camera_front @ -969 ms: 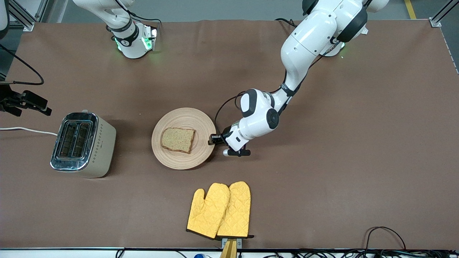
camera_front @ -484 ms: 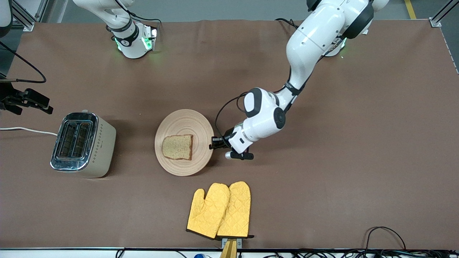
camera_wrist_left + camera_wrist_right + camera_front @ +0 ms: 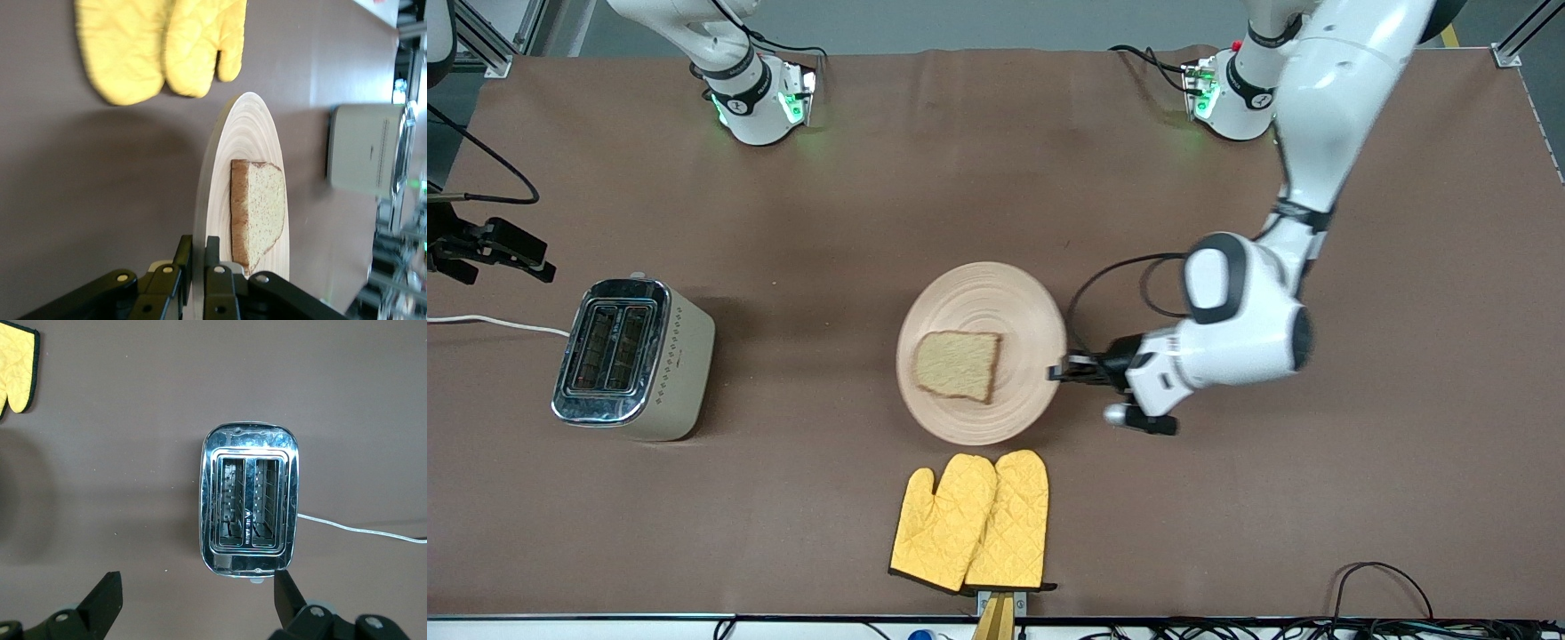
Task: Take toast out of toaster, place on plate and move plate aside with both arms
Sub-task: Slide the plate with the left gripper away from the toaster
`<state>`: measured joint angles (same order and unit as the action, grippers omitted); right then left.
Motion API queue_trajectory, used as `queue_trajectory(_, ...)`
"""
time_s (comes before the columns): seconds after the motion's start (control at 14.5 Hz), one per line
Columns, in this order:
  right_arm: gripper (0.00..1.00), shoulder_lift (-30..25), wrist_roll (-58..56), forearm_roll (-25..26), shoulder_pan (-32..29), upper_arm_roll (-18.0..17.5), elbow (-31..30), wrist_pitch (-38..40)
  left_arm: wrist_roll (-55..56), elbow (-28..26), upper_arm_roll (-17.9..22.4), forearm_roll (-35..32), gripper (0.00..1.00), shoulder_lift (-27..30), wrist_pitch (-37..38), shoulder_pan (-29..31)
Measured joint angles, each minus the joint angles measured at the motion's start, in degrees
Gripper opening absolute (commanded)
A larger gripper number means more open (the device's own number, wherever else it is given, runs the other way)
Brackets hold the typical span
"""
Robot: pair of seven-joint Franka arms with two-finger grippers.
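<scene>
Left hand – clamped on plate

light-wood plate with concentric ring grain; speckled tan toast with a darker brown crust. bright yellow quilted oven mitts, black-trimmed at the cuffs. cream toaster with a mirrored chrome top and a white cord. plain brown table.
</scene>
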<state>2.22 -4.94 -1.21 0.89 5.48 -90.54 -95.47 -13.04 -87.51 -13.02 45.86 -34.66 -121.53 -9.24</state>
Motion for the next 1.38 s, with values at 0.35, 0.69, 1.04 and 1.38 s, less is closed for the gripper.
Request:
queue_trajectory(0.35,1.00,0.00,0.00,0.04,0.00,-0.02,0.05,0.03,-19.12,-2.29,0.27,-0.25,0.00,-0.68,16.33,18.94)
queue_trajectory(0.69,1.00,0.00,0.01,0.08,0.00,-0.02,0.07,0.06,-36.35,-2.69,0.31,-0.81,0.00,-7.20,20.35,33.51)
queue_trajectory(1.04,1.00,0.00,0.01,0.10,0.01,-0.03,0.08,0.07,-41.80,-0.79,0.27,-1.36,0.01,-13.63,24.14,40.82)
queue_trajectory(1.38,1.00,0.00,0.01,0.11,0.00,-0.02,0.09,0.07,-43.04,1.86,0.23,-1.37,0.27,-17.87,25.70,43.57)
